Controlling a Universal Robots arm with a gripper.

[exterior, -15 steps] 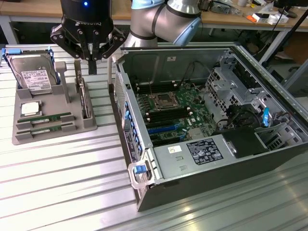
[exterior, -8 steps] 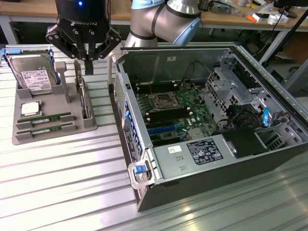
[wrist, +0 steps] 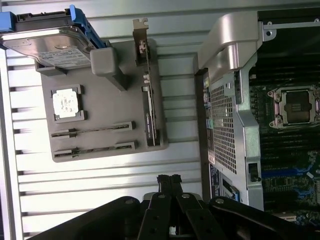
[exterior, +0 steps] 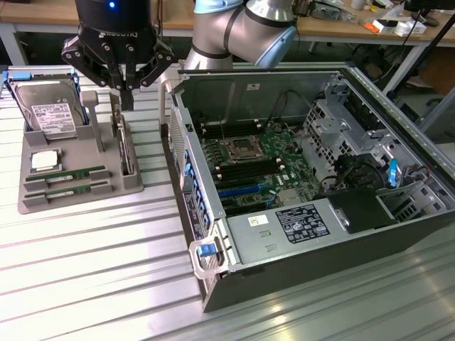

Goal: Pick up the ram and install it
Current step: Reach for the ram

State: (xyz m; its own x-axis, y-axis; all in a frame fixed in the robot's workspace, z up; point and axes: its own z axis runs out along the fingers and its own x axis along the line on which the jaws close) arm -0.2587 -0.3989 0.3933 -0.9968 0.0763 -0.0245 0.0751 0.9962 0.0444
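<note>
Above the 12 o'clock end of the gray parts tray (exterior: 78, 204), as the exterior view shows it, the gripper (exterior: 126, 99) hangs with its fingertips pressed together and nothing between them.

Tray contents:
- hard drive (exterior: 50, 114), propped at a tilt in the 11 o'clock corner
- CPU chip (exterior: 44, 160), flat in a square recess at 9 o'clock
- ram stick (exterior: 75, 173) and second ram stick (exterior: 75, 189), lying in two parallel slots along the 6 o'clock edge, side by side, not touching
- a board (exterior: 124, 145) standing on edge along the 3 o'clock side, probably an expansion card, though the angle is too oblique to be sure

The gripper is nearest this upright board and well apart from both sticks.

At 3 o'clock of the tray lies the open computer case (exterior: 298, 273), holding:
- motherboard (exterior: 264, 138) with its CPU socket (exterior: 238, 148)
- long memory slots (exterior: 245, 172) at 6 o'clock of the socket
- labelled power supply (exterior: 298, 224) at the 6 o'clock end

Both stand on a slatted metal table (exterior: 92, 277).
</note>
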